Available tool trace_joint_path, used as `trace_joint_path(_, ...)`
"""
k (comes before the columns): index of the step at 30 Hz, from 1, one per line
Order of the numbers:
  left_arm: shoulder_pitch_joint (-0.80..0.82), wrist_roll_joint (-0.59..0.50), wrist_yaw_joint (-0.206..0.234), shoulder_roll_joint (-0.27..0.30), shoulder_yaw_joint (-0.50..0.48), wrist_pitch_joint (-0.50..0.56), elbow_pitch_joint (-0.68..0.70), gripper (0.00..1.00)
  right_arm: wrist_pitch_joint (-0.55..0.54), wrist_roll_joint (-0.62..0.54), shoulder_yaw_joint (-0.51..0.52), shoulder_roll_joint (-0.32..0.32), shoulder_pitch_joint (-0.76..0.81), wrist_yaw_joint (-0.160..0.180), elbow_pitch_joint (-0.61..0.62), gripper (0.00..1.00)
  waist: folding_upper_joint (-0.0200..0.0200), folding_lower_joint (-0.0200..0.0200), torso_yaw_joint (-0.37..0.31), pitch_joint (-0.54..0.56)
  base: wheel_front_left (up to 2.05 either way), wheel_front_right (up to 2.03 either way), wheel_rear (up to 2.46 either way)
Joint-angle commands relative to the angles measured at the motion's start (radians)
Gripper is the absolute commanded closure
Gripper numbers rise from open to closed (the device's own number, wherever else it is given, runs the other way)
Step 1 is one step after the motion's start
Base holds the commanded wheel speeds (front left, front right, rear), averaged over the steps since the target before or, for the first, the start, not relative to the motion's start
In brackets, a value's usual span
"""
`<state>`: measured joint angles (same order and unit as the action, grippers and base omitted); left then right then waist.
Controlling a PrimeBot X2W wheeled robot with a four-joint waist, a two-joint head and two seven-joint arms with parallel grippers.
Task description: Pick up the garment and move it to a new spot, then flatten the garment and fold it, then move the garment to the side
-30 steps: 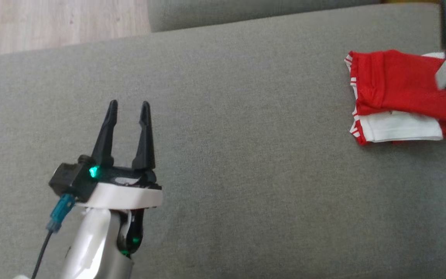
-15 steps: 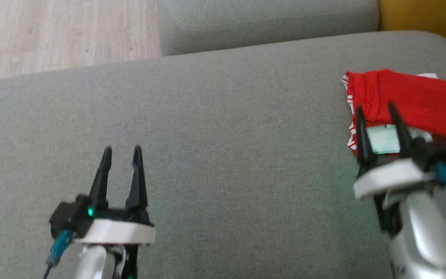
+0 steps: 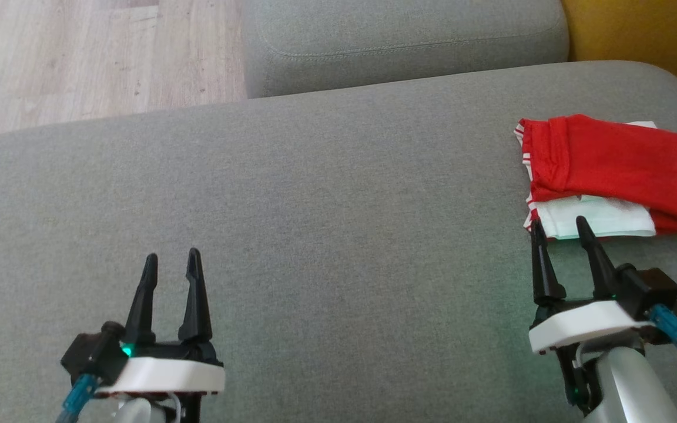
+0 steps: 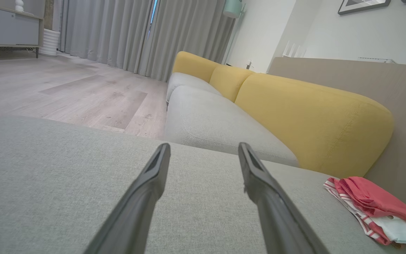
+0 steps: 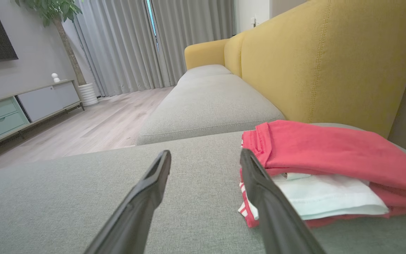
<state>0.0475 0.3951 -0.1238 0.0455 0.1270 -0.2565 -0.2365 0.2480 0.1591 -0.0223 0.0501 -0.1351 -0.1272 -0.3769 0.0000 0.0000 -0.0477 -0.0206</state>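
The garment [image 3: 609, 164] lies just beyond my right claw [image 3: 557, 225] (spread, empty, like my left claw [image 3: 172, 256]), its length running left to right.

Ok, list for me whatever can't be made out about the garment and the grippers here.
Head view: the garment's inner layers, hidden under its red top fold.
Head view: whether the right gripper's tips touch the garment or hover above; they overlap its white edge.
Left wrist view: the garment's right end, cut off by the picture's edge.
Right wrist view: the garment's near corner, behind one finger.
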Motion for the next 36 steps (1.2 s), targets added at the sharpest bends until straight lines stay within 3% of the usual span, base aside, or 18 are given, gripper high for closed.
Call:
trace_joint_path(1,0.026,0.001,-0.003,0.005,-0.040,-0.005,0.040,0.00,0.013,0.008,-0.022,0.000,-0.039,-0.003,0.039,0.00,0.0000,0.0000,0.000,0.000,0.00,0.00,0.00)
trace_joint_path(33,0.026,0.006,-0.005,0.005,-0.058,-0.005,0.059,0.00,0.014,0.020,-0.038,0.000,-0.029,-0.003,0.051,0.00,0.0000,0.0000,0.005,-0.003,0.00,0.00,0.00)
trace_joint_path(34,0.000,0.001,-0.001,0.000,-0.023,0.000,0.021,1.00,0.000,0.018,-0.010,0.000,0.001,0.000,0.017,1.00,0.0000,0.0000,0.005,-0.003,0.00,0.00,0.00)
trace_joint_path(36,-0.004,0.005,0.000,0.000,-0.023,0.001,0.000,1.00,-0.003,0.021,-0.009,-0.002,0.007,0.000,-0.003,1.00,0.0000,0.0000,0.005,-0.003,0.00,0.00,0.00)
